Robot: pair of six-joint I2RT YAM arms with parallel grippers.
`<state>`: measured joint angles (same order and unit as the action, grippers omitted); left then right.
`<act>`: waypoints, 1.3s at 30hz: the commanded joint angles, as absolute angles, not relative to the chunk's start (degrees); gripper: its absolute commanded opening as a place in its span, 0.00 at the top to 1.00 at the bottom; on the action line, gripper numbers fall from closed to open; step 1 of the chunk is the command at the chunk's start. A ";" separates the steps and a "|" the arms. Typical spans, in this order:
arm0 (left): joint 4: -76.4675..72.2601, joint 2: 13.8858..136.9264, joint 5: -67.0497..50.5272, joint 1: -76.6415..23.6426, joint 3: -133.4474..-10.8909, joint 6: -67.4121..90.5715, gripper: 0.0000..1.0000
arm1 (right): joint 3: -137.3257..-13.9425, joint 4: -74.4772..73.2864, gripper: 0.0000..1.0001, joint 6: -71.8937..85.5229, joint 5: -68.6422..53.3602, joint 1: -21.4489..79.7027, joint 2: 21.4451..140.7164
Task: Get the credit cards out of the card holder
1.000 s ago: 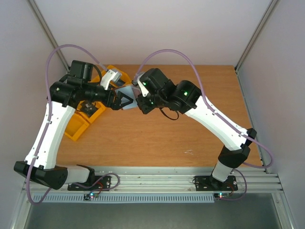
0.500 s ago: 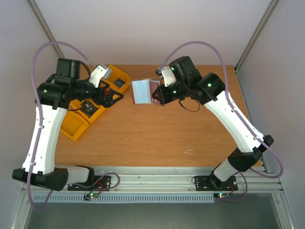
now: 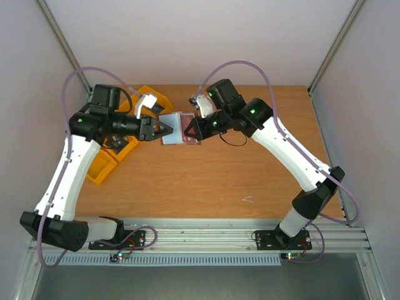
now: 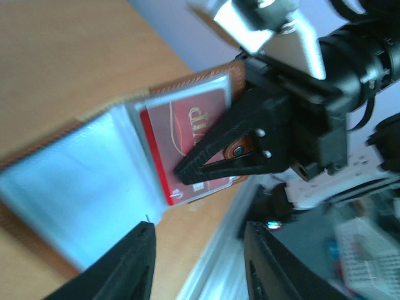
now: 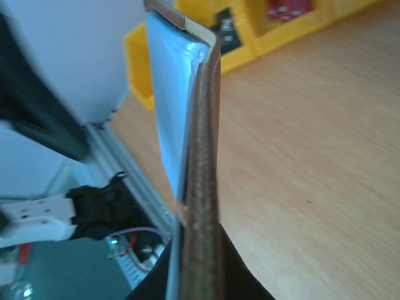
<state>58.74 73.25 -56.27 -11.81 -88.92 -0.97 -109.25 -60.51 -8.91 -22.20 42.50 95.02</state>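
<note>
The card holder [image 3: 170, 129] hangs open above the table, its brown edge [image 5: 203, 156] pinched between the fingers of my shut right gripper [image 3: 190, 132]. In the left wrist view its grey-blue lining [image 4: 75, 187] faces the camera. A red credit card [image 4: 181, 134] sits in a clear pocket, and a right gripper finger [image 4: 219, 150] lies across it. My left gripper [image 4: 200, 265] reaches over the holder's left edge. Its jaws are apart with only table showing between them, and one finger [image 4: 134, 262] is near the lining's corner.
Yellow bins [image 3: 103, 161] stand at the back left of the table under the left arm. In the right wrist view one compartment [image 5: 287, 12] holds something red and another something dark. Grey walls close in the sides and back.
The left gripper swung from over the bins back to the holder's left edge, and its jaws came closer together. The right arm carried the open holder a little left.
</note>
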 commanded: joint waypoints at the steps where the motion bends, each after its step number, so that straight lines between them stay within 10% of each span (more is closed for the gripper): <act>1: 50.82 72.52 -65.04 -13.33 -85.49 8.57 0.64 | -105.65 -46.67 0.99 -9.48 -37.72 42.96 91.65; 17: 50.93 73.27 -67.65 -12.97 -86.15 8.66 0.61 | -97.30 -30.77 0.99 -13.72 -57.62 43.22 85.84; 25: 52.97 74.67 -74.03 -16.10 -90.36 5.74 0.98 | -99.57 -31.80 0.99 -14.43 -56.65 43.43 89.09; 29: 56.23 74.26 -77.19 -15.49 -91.23 2.99 1.00 | -99.66 -32.41 0.98 -14.54 -57.65 42.76 88.89; 39: 59.31 73.08 -73.56 -11.16 -90.16 0.19 1.00 | -91.64 -30.62 0.52 -13.91 -60.91 36.50 81.02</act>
